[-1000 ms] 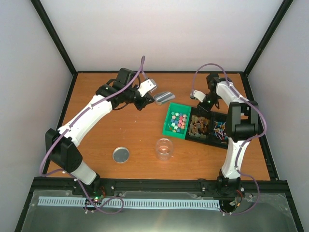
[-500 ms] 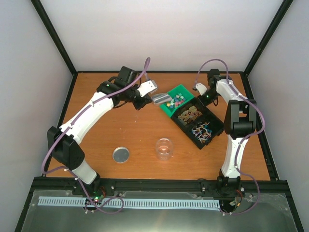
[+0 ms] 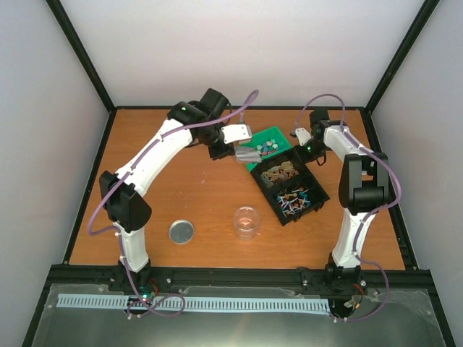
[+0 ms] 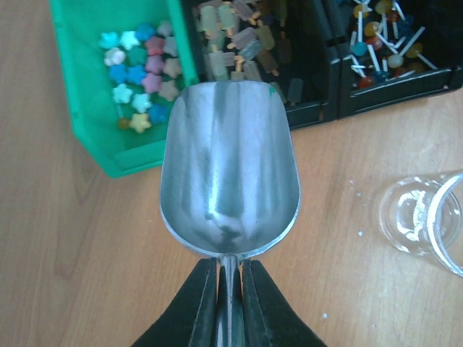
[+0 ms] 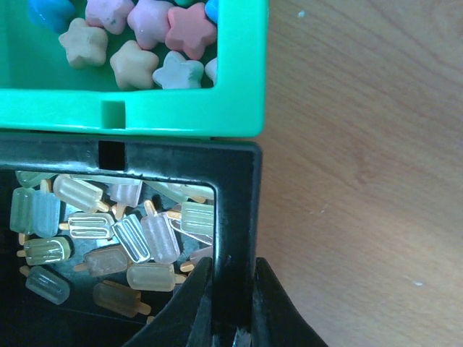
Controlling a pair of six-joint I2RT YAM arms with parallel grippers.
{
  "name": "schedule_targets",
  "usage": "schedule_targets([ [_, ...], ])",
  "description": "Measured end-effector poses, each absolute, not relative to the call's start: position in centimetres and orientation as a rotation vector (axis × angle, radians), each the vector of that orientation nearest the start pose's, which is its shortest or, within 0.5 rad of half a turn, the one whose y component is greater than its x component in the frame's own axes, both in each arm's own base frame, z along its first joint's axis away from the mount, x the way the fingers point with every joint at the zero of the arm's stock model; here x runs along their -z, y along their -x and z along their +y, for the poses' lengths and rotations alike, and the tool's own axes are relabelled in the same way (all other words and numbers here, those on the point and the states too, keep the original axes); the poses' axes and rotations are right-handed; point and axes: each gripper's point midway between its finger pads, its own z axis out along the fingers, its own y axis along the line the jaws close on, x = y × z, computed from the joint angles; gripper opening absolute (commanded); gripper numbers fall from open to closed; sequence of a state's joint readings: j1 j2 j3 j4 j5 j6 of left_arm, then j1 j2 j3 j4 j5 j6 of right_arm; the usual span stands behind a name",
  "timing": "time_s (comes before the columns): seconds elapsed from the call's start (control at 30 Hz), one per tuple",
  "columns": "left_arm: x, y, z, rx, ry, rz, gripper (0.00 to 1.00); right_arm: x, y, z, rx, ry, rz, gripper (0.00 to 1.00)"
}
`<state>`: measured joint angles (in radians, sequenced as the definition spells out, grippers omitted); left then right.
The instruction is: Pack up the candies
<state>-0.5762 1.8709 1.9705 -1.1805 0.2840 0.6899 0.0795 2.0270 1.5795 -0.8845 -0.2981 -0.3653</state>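
Orange wooden worktop point(image 3: 202, 210): left jaws clenched on shiny metal scoop point(image 4: 228, 170), beside green plastic bin point(image 4: 78, 108) of star-shaped pastel candies point(image 4: 141, 72); right jaws grasping black tray point(image 5: 235, 195) wall.

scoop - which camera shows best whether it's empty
Left wrist: it looks straight into the scoop, and the bowl is bare. Top external shows it only small and grey by the green bin. Right wrist misses it.
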Motion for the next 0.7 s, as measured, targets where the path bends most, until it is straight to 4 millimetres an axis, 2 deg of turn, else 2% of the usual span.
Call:
schedule_targets([
  [0.1,-23.3,-34.1,-29.3,0.322,-1.689,2.054,0.01,-6.7,-42.8,9.0,-0.417,0.613,2.768,0.06],
  [0.13,-23.3,-33.7,-29.5,0.320,-1.704,2.054,0.01,-6.6,-42.6,9.1,-0.430,0.599,2.772,0.15],
  [0.2,-23.3,-33.4,-29.7,0.320,-1.716,2.049,0.01,-6.6,-42.6,9.1,-0.438,0.582,2.777,0.43],
  [0.23,-23.4,-33.4,-29.8,0.317,-1.716,2.048,0.01,-6.6,-42.6,9.1,-0.441,0.571,2.781,0.51],
  [0.3,-23.6,-33.7,-29.6,0.306,-1.705,2.049,0.01,-6.2,-42.3,9.2,-0.439,0.565,2.793,0.54],
  [0.4,-23.6,-34.2,-29.2,0.299,-1.676,2.067,0.01,-5.8,-41.9,9.3,-0.420,0.568,2.811,0.49],
  [0.63,-23.4,-35.3,-28.7,0.302,-1.601,2.103,0.01,-5.5,-41.9,10.5,-0.370,0.574,2.817,0.04],
  [0.7,-23.1,-35.3,-28.6,0.308,-1.589,2.117,0.01,-5.6,-41.9,10.6,-0.388,0.574,2.810,0.03],
])
